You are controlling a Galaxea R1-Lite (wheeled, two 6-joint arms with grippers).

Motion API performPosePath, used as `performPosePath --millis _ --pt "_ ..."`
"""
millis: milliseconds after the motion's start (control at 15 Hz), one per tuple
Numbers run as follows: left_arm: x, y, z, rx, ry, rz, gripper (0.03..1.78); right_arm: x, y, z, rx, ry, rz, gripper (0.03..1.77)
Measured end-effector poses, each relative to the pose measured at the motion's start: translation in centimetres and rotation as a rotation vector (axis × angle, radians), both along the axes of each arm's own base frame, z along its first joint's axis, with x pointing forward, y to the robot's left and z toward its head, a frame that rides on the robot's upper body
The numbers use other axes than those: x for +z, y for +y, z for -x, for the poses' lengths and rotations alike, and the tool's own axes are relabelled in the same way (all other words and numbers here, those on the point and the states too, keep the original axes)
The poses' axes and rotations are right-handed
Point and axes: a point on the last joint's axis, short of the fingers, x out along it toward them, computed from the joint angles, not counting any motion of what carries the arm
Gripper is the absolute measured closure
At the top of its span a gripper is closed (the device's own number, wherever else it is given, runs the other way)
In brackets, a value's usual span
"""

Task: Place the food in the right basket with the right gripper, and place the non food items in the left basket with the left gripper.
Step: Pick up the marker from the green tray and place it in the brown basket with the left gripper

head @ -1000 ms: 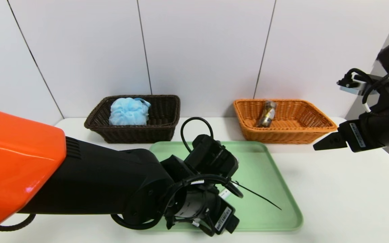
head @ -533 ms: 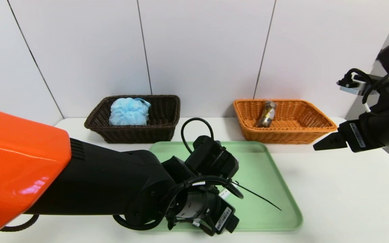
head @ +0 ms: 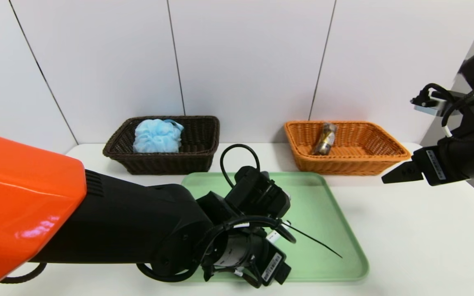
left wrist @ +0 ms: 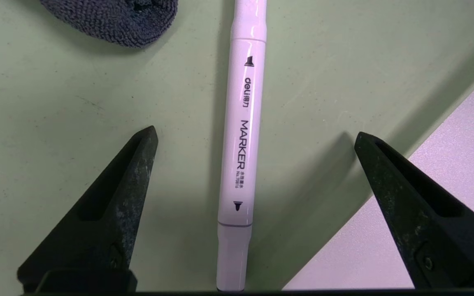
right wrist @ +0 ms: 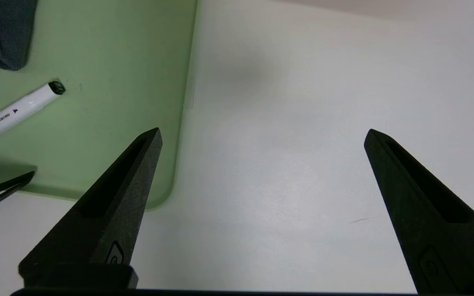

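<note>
Left gripper (left wrist: 255,135) over marker (left wrist: 243,135), jaws wide open
Marker on green tray (left wrist: 47,102), ungripped. Right gripper (right wrist: 261,135) open above table (right wrist: 294,123).

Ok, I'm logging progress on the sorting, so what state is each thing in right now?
Marker: lying flat on the green tray, not gripped.
Dark cloth: on the tray, untouched.
Left gripper: open, straddling the marker.
Right gripper: open, empty, over the table.
Brown basket: holds a blue sponge.
Orange basket: holds a wrapped snack.
</note>
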Motion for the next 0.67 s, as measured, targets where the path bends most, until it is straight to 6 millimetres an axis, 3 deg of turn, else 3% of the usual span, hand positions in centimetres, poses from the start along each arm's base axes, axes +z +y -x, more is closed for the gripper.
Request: performPosePath --millis 267,533,600,667 --pt "-0.07 0.03 0.03 0.002 0.004 -0.003 0.7 -0.02 0.02 0.02 0.0 0.001 0.0 0.1" --pt "-0.15 0.12 -0.16 0.01 0.008 -0.002 1.11 0.03 0.01 0.1 0.002 -0.001 0.002 0.1" --pt "-0.15 0.19 -0.24 0.012 0.008 -0.002 1.61 0.05 0.01 0.13 0.002 -0.002 0.002 0.1" --pt "-0.14 0.24 -0.31 0.014 0.009 -0.001 1.64 0.06 0.0 0.14 0.002 -0.003 0.002 0.1"
